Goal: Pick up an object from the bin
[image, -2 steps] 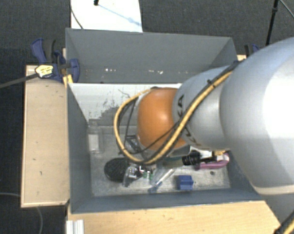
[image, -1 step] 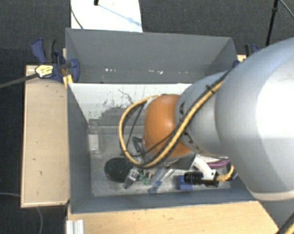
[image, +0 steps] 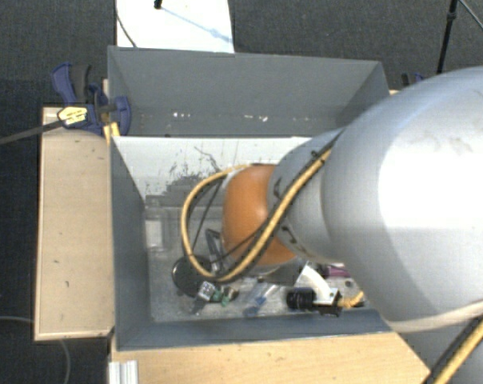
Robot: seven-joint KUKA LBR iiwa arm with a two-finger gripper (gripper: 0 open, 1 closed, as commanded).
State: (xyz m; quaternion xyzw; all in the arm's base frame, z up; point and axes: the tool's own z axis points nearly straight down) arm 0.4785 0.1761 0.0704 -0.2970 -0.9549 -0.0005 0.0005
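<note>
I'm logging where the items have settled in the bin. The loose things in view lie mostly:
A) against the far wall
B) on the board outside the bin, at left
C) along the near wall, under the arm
C: the dark round disc, the black piece and the white piece lie in a row by the near wall of the bin, below the arm's orange cover.

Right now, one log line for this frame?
arm down in bin | orange wrist cover over near-side heap | nearest: black disc, black cylinder | grasp: cannot tell
</note>
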